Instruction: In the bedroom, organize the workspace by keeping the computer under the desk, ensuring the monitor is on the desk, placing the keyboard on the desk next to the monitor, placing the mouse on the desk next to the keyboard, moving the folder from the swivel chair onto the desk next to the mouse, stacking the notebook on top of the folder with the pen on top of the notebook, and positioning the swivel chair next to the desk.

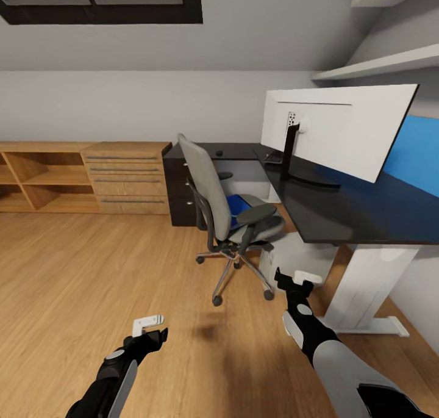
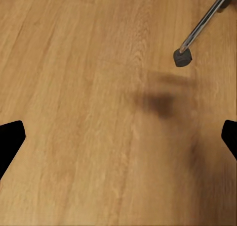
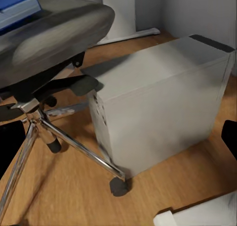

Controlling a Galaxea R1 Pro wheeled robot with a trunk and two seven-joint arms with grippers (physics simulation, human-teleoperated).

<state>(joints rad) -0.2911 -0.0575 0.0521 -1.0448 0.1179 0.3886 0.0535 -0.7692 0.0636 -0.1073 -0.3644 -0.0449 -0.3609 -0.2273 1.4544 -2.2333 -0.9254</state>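
**Nearly at the chair, both grippers empty**

Now the robot stands on the wooden floor [image 1: 91,265] facing the swivel chair [image 1: 228,213], which sits just beside the inner corner of the desk [image 1: 360,213]. The blue folder [image 1: 239,205] lies on the chair seat, partly hidden behind the near armrest. The monitor [image 1: 341,128] stands on the desk top with its white back toward the camera. A small dark object rests on the far wing of the desk; it is too small to name.

The left gripper [image 1: 149,327] hangs low over bare floor with its jaws spread wide and nothing between them. The right gripper [image 1: 294,282] hovers near the chair's base, jaws likewise wide apart and empty.

The step in hand looks to be fetching the folder. To do it well, the right arm should rise above seat height and come in over the armrest, not under it, since the folder lies flat and offers only a thin edge to pinch. Nudging the chair could roll it on its castors, so a slow approach is wise.

The right wrist view shows the grey computer [image 3: 158,107] standing on the floor under the desk, just beside the chair's metal legs, and a corner of the folder on the seat. The left wrist view adds one castor [image 2: 182,58] on the floor.
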